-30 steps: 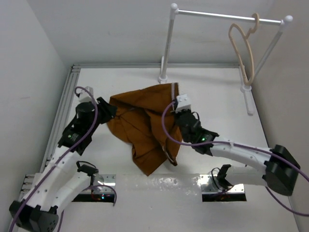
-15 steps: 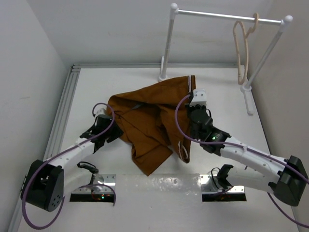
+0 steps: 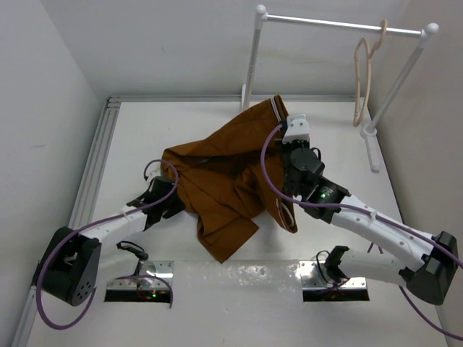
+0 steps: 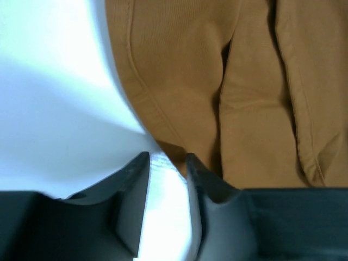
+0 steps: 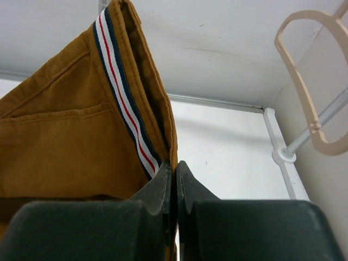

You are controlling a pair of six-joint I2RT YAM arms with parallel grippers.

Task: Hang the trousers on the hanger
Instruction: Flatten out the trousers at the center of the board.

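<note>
Our right claw [image 5: 174, 167] is clamped on the striped band [image 5: 128, 92] of the trousers [image 3: 217, 184], holding that end above the tabletop [image 3: 145, 130]. Our left claw [image 4: 166, 160] stands apart at their edge. The hanger [image 5: 294, 81] hangs on the rail [image 3: 325, 23].

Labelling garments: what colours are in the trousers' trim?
The trim is white with navy and red stripes; right wrist view.

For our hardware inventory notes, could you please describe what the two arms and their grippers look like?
Both arms have white tubular links with black joint housings, the left arm and the right arm alike. A purple cable loops along each. A green light glows on the right arm, and a white block sits at its wrist. The left gripper and right gripper have dark, tapering fingers.
</note>
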